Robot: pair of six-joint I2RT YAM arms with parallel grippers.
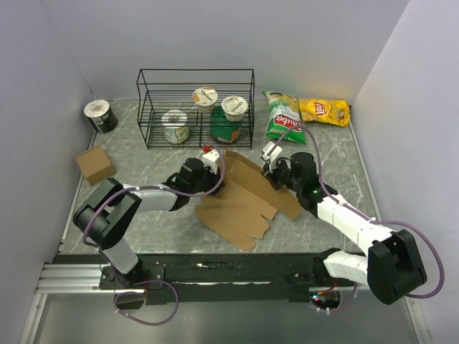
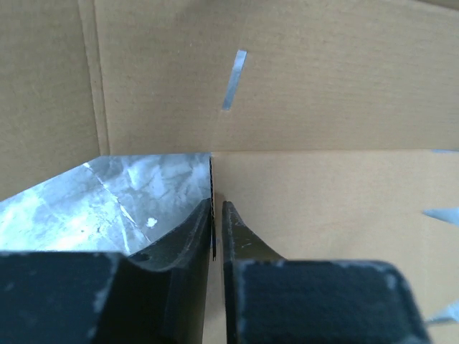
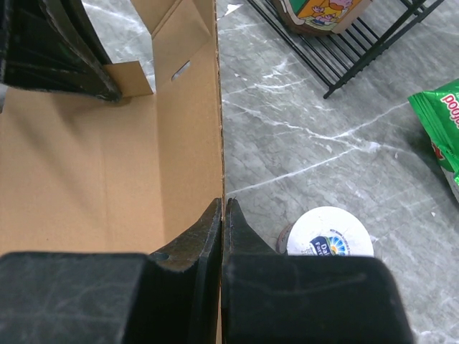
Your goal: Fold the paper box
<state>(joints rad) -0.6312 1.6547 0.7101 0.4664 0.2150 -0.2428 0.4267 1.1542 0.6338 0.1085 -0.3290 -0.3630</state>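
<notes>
The paper box [image 1: 240,204] is a plain brown die-cut sheet in the middle of the table, partly raised, with its far panels standing up between the two arms. My left gripper [image 1: 213,166] is shut on the edge of one upright panel; in the left wrist view the fingers [image 2: 217,209] pinch the thin cardboard edge, with brown panels [image 2: 323,107] beyond. My right gripper [image 1: 275,169] is shut on the adjoining wall; in the right wrist view it [image 3: 223,206] clamps the top edge of the wall [image 3: 186,129].
A black wire rack [image 1: 195,70] with cups stands at the back. A small squarish brown box [image 1: 95,165] and a can [image 1: 100,116] are at the left. Green [image 1: 283,120] and yellow [image 1: 324,111] chip bags lie at the back right. A white lidded cup [image 3: 330,233] is beside the right gripper.
</notes>
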